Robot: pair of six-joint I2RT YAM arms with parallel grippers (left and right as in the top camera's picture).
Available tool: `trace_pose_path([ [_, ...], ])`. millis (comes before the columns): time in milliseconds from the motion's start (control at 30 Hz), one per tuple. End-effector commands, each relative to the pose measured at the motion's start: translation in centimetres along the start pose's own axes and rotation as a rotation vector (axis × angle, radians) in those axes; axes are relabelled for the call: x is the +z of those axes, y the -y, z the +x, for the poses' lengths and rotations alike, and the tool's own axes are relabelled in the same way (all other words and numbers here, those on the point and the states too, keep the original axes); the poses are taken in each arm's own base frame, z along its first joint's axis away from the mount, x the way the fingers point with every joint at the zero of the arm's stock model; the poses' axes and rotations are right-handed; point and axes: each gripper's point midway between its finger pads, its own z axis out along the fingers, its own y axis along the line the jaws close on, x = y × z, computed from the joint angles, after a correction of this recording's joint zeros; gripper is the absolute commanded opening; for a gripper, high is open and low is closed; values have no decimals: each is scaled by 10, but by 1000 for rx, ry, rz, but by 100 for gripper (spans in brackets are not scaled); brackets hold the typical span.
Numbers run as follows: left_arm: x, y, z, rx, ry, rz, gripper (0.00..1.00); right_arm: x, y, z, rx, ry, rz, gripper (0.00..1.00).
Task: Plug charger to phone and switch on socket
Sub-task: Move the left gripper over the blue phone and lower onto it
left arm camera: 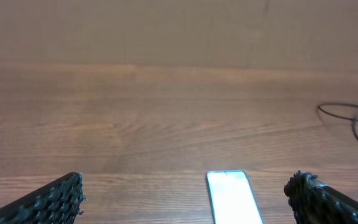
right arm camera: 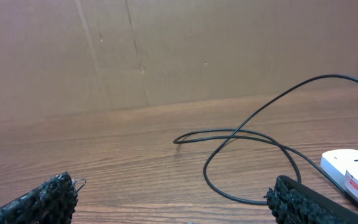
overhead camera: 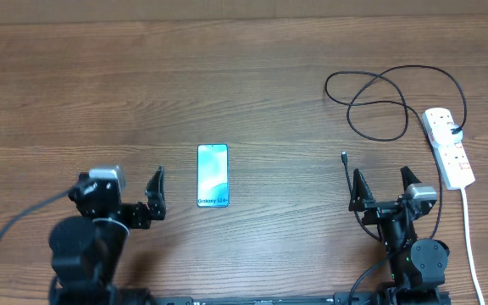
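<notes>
The phone [overhead camera: 213,175] lies face up on the wooden table, its "Galaxy S24" end nearest me; its bright screen [left arm camera: 232,196] shows low in the left wrist view. My left gripper [overhead camera: 135,191] [left arm camera: 185,186] sits left of it, open and holding nothing. The charger [overhead camera: 379,102] [right arm camera: 241,134] lies in black loops at the far right, and its connector tip [overhead camera: 344,155] rests just ahead of my right gripper [overhead camera: 383,186] [right arm camera: 171,190], which is open and empty. The white socket [overhead camera: 449,148] [right arm camera: 353,174] lies right of the loops with a black plug [overhead camera: 456,130] in it.
The socket's thick white cord [overhead camera: 468,229] runs toward the table's front edge, just right of the right arm. A brown cardboard wall [right arm camera: 104,50] stands behind the table's far edge. Bare wood [overhead camera: 278,169] separates the phone from the connector tip.
</notes>
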Motion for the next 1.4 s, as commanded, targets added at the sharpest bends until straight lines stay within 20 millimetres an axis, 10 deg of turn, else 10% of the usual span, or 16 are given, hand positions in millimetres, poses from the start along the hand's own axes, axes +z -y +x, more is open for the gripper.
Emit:
trace_pose_path([
  [0,-3,12,-32,8,-14,57,100,0,2,1,-1,6,11,100],
  [500,14,67,-88,16,-392,204,100,0,2,1,-1,6,11,100],
  [1100,75,127,-10,67,-827,241,100,0,2,1,-1,6,11,100],
  [1367,112,116,38,-62,-1001,62,100,0,2,1,-1,6,11,100],
])
